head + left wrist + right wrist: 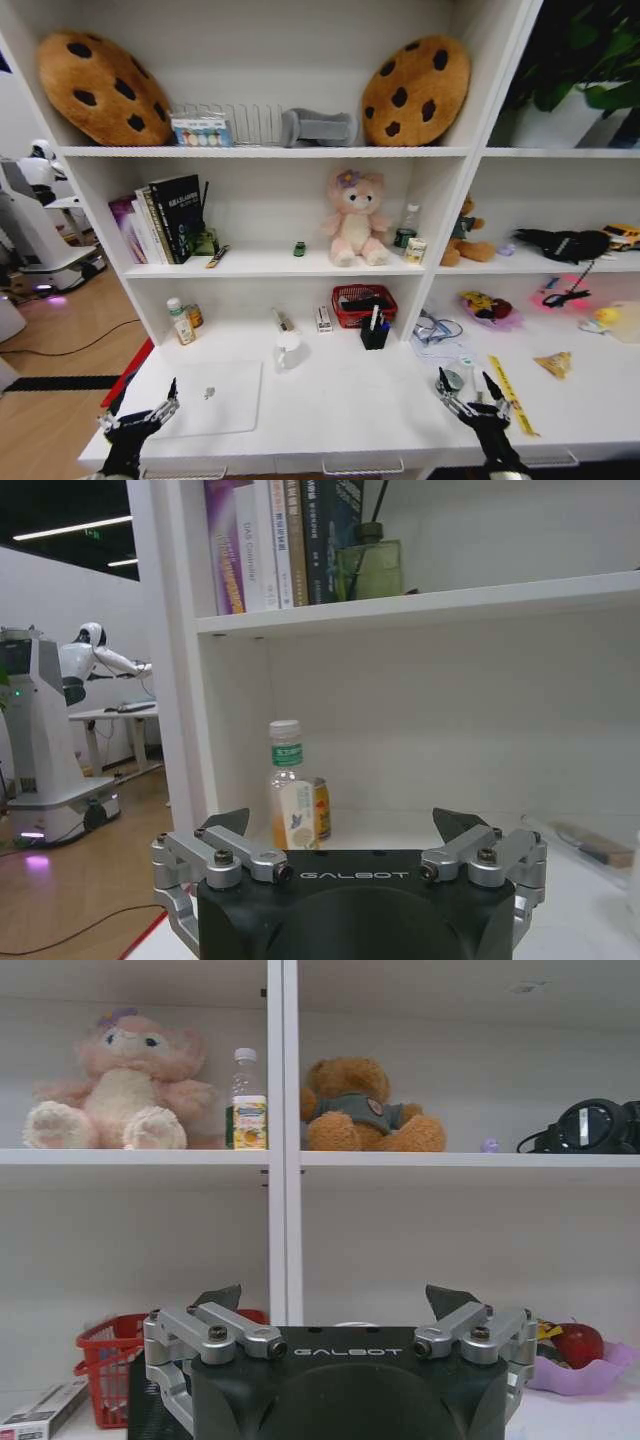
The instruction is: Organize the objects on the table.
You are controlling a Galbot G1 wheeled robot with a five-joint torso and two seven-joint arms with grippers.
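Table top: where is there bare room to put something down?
The widest free patch on the table lies between the silver laptop and the right gripper, in front of the red basket. It is crowded along the back wall and on the right by the yellow strip.

We see the head view evenly and brightly lit, soft light falling from above; the long white smooth-topped desk [340, 400] almost washes out, and the closed silver laptop [215, 398] near its left front corner barely stands apart from it; shadows under the shelves are faint; the upright shelf panels bow outward toward the edges, a wide-lens distortion; a pink glow [565, 292] blooms at the right; in the left wrist view, ceiling strip lights [75, 528] shine against a dark ceiling.
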